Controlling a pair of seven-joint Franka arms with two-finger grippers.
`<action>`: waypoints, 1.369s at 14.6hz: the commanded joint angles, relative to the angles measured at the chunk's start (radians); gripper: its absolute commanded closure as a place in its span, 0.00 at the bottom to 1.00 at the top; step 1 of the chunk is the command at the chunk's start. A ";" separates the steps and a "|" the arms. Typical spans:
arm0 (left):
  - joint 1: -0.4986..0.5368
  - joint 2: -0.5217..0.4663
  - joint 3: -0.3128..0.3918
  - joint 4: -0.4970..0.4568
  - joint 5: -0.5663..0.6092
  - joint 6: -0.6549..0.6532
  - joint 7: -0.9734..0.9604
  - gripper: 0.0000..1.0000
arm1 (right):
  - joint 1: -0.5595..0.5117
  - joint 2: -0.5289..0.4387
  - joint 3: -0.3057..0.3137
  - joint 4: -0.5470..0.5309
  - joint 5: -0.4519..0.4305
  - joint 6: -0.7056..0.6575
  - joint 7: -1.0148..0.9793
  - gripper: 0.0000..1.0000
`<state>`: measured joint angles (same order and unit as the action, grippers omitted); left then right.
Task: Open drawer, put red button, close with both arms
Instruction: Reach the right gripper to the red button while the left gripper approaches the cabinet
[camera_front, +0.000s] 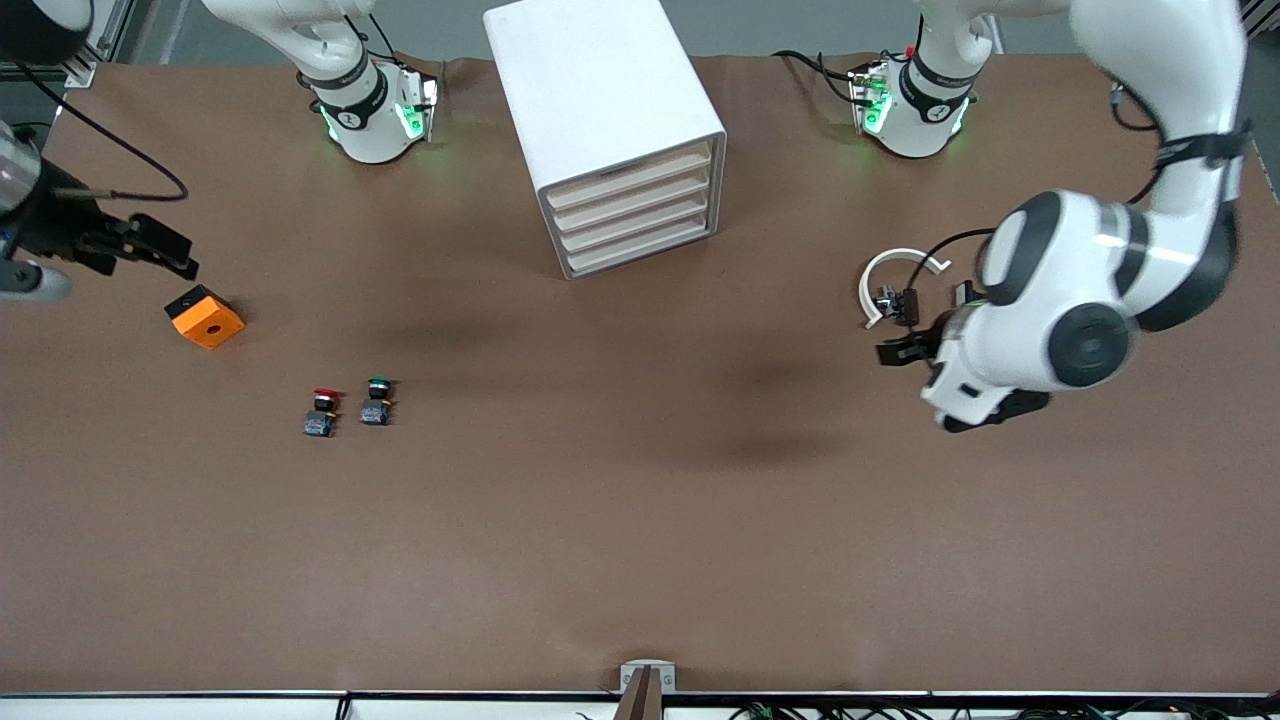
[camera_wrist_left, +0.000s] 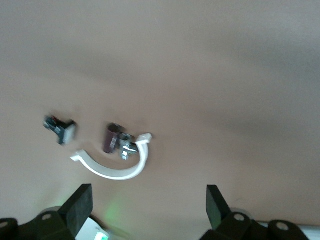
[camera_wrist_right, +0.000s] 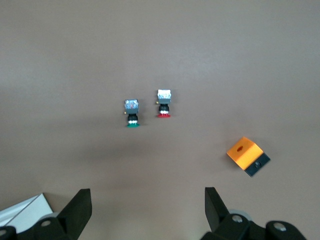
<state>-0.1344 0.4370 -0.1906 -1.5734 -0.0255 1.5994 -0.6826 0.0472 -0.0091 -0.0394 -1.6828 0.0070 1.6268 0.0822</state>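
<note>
The white cabinet (camera_front: 608, 110) stands between the two arm bases, and its four pale beige drawers (camera_front: 632, 212) are all shut. The red button (camera_front: 322, 409) stands on the table beside its green-capped twin (camera_front: 377, 400), nearer the front camera than the cabinet, toward the right arm's end. In the right wrist view the red button (camera_wrist_right: 163, 104) and green one (camera_wrist_right: 132, 113) sit ahead of my right gripper (camera_wrist_right: 147, 210), which is open and empty. That right gripper (camera_front: 140, 250) hovers by the orange block. My left gripper (camera_front: 945, 375) is open and empty over the table beside a white clip.
An orange block (camera_front: 204, 317) lies toward the right arm's end; it also shows in the right wrist view (camera_wrist_right: 248, 156). A white C-shaped clip (camera_front: 890, 280) with small dark parts (camera_wrist_left: 112, 138) lies toward the left arm's end, by the left gripper (camera_wrist_left: 148, 207).
</note>
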 joint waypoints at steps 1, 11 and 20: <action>-0.053 0.126 0.002 0.096 -0.078 -0.012 -0.251 0.00 | 0.011 0.099 0.000 0.041 -0.001 0.040 -0.010 0.00; -0.220 0.287 0.002 0.136 -0.304 0.140 -0.955 0.00 | -0.075 0.372 -0.004 -0.177 -0.008 0.526 -0.219 0.00; -0.327 0.298 0.003 0.125 -0.406 -0.130 -1.203 0.00 | -0.058 0.466 -0.002 -0.370 0.002 0.877 -0.063 0.00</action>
<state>-0.4616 0.7287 -0.1935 -1.4642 -0.4191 1.5529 -1.8577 -0.0189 0.4441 -0.0485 -2.0531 0.0073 2.4895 -0.0583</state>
